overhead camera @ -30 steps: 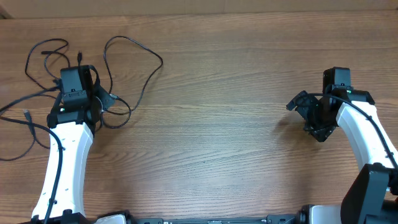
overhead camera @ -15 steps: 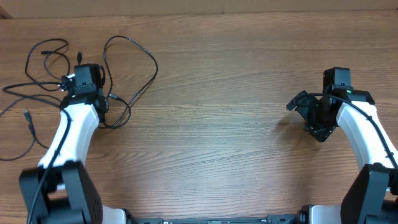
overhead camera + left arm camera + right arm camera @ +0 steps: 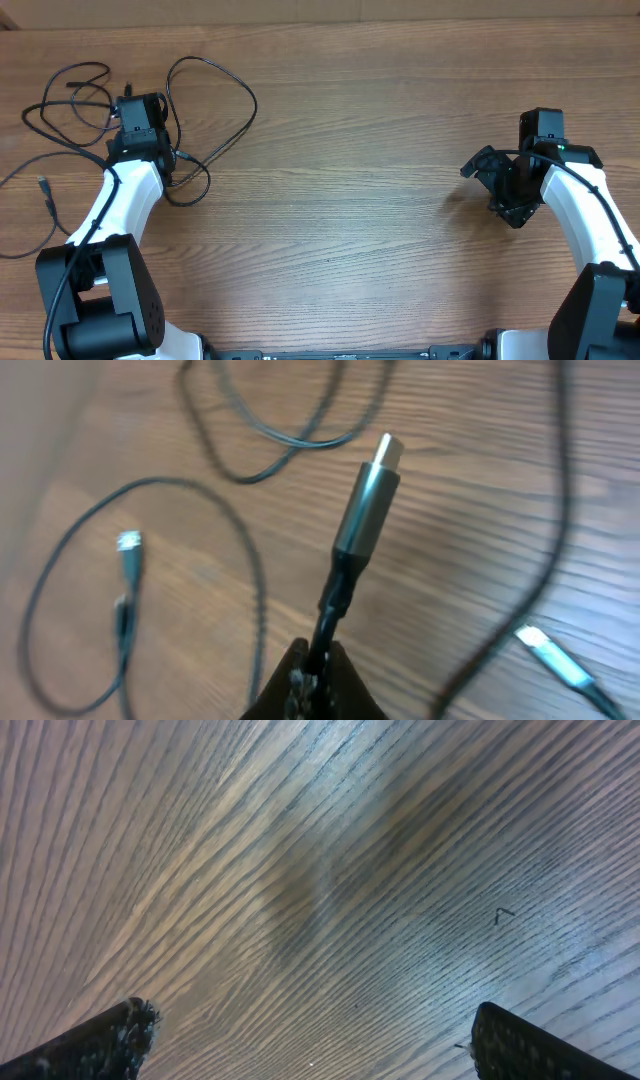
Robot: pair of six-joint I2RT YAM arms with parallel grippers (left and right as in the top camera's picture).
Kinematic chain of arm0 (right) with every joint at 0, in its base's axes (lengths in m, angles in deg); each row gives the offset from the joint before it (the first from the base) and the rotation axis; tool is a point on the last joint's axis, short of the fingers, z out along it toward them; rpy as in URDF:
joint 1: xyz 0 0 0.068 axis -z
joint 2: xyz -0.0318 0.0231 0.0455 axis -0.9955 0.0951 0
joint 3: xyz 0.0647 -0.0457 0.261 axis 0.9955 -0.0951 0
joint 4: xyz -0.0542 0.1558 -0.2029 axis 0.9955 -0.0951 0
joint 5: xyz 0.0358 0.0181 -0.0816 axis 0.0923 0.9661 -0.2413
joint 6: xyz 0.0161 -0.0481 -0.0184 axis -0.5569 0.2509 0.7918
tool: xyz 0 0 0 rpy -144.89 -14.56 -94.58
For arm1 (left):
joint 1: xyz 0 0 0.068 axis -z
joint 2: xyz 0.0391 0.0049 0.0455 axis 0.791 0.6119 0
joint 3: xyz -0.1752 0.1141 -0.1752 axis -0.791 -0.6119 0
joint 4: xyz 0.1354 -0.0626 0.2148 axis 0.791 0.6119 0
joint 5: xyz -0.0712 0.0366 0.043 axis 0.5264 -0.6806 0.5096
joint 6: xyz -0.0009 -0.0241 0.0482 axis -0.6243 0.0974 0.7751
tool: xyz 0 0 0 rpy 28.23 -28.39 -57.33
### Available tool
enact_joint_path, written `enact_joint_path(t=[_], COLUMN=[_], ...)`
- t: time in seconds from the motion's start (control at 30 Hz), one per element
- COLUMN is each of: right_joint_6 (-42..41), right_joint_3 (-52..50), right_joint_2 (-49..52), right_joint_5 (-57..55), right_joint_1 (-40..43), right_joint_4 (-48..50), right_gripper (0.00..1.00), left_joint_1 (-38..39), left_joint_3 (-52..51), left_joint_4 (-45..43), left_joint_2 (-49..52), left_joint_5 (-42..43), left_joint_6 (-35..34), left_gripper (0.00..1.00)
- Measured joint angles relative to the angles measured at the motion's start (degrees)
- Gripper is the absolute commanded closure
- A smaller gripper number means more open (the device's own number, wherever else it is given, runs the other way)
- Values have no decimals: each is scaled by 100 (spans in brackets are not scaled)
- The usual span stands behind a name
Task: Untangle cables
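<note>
The cables lie as thin black loops at the far left of the wooden table. My left gripper is over them. In the left wrist view its jaws are shut on one cable just behind a silver-grey plug, which points up and away above the wood. Two more plug ends show there, one at the left and one at the lower right. My right gripper hovers at the right side, open, its fingertips wide apart over bare wood, far from the cables.
The table's far edge runs along the top of the overhead view. A loose cable end with a plug trails toward the left edge. The left arm's white link crosses the near-left part of the table.
The left gripper has moved toward the far edge with the cable in it, and the loops at the far left have shifted. The right arm has not moved.
</note>
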Motion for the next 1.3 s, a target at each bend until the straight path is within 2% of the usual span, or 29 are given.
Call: enact_joint_path(t=[0.07, 0.2, 0.4, 0.6, 0.73, 0.83, 0.93, 1.17, 1.23, 1.3], right_joint_6=[0, 0, 0, -2, 0, 0, 0, 0, -2, 0], right_joint_3=[0, 0, 0, 0, 0, 0, 0, 0, 0, 0], right_joint_2=[2, 2, 2, 2, 2, 2, 2, 2, 2, 2], right_joint_5=[0, 0, 0, 0, 0, 0, 0, 0, -2, 0], right_joint_1=[-2, -2, -2, -2, -2, 0, 0, 0, -2, -2], right_joint_4=[2, 2, 2, 0, 2, 0, 2, 0, 0, -2], right_gripper=[0, 0, 0, 0, 0, 0, 0, 0, 0, 0], left_joint_1=[0, 0, 0, 205, 551, 828, 1060, 1165, 1156, 1152], left_joint_3=[0, 0, 0, 0, 0, 0, 2, 2, 2, 2], left_joint_4=[-9, -4, 55, -13, -299, -442, -505, -691, -756, -833], left_joint_2=[0, 0, 0, 0, 0, 35, 199, 1064, 1220, 1263], left_joint_5=[282, 634, 938, 2256, 3300, 3738, 3779, 3329, 3126, 2994], left_joint_6=[140, 323, 337, 339, 341, 341, 348, 352, 354, 361], left_gripper=[59, 28, 30, 28, 24, 20, 5, 3, 7, 19])
